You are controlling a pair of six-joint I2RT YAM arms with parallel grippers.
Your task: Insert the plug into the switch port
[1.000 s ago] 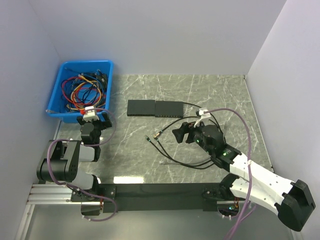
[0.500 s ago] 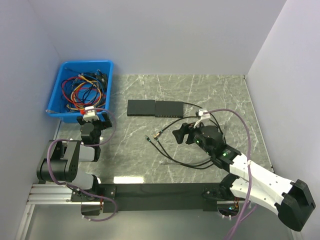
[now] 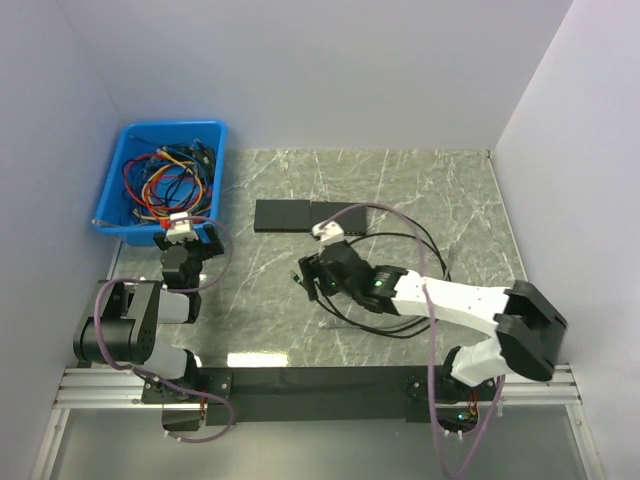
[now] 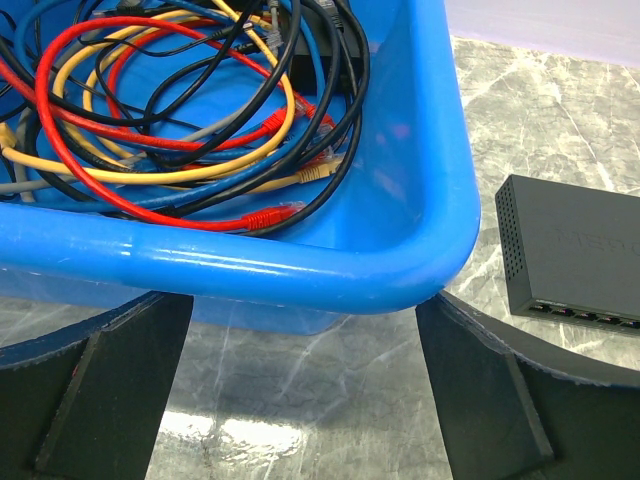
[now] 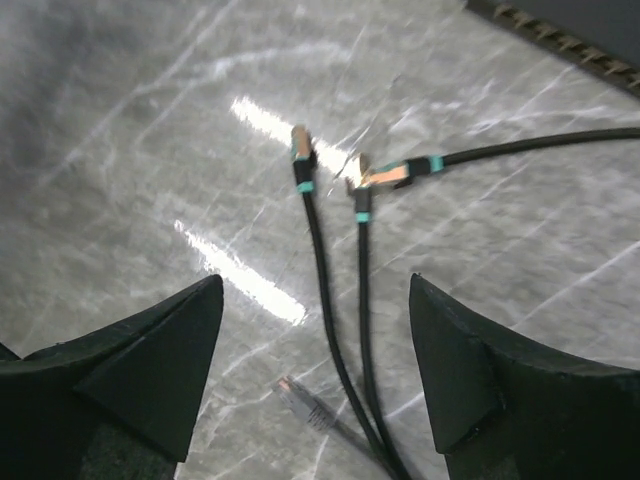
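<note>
The black switch [image 3: 285, 215] lies mid-table, its ports facing the near side; it also shows in the left wrist view [image 4: 575, 260] and in the right wrist view [image 5: 570, 22]. Black cables [image 3: 400, 325] lie in front of it. In the right wrist view three plugs with teal bands [image 5: 301, 152] [image 5: 365, 188] lie on the marble, and a clear plug [image 5: 305, 400] lies nearer. My right gripper [image 3: 316, 277] [image 5: 315, 345] is open and empty, hovering above these plugs with the cables between its fingers. My left gripper [image 3: 186, 245] [image 4: 300, 400] is open and empty at the bin's corner.
A blue bin [image 3: 165, 180] [image 4: 420, 180] full of coloured cables stands at the far left, right in front of the left gripper. White walls close the table at the back and both sides.
My right arm has swung left and stretched out, bringing its open gripper from right of the plugs to above them. The left arm has not moved.
</note>
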